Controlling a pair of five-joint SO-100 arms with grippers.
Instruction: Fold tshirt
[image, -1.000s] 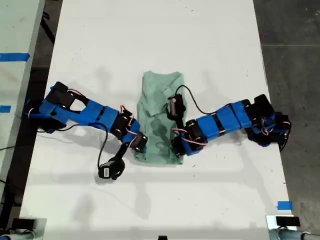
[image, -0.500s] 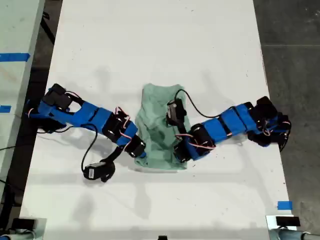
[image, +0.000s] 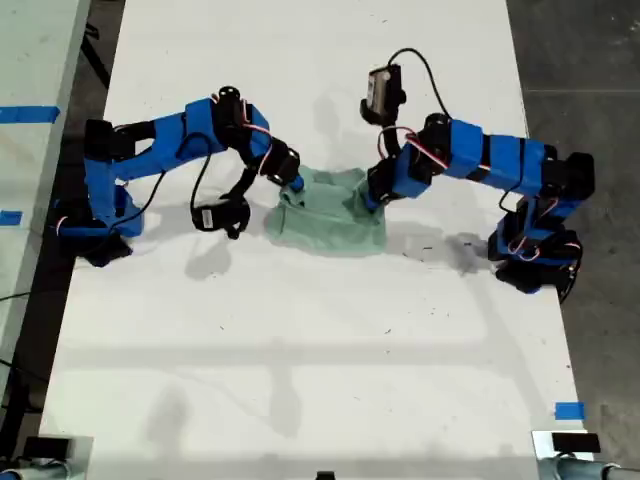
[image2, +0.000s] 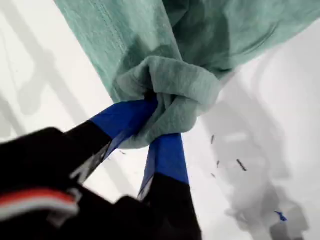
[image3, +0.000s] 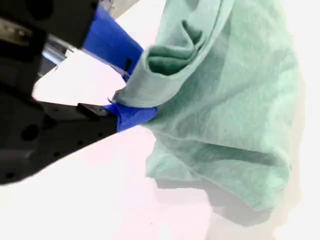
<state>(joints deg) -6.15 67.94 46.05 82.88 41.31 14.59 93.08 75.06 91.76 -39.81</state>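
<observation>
Exterior view: both arms reach inward, my first gripper (image2: 157, 130) and second gripper (image3: 131, 90) each clamped on the tshirt (image: 335, 215).

In the exterior view both arms swung from the shirt's (image: 330, 225) 6 o'clock end up toward 12 o'clock: the arm on that view's left (image: 190, 140) and the arm on its right (image: 490, 160) rose from low, stretched poses to arched ones. My first gripper (image2: 160, 125) and my second gripper (image3: 127, 95) stayed clamped on cloth and carried the hem with them. The shirt, which had lain long and flat, became a short doubled heap, bunched at its 12 o'clock edge.
</observation>
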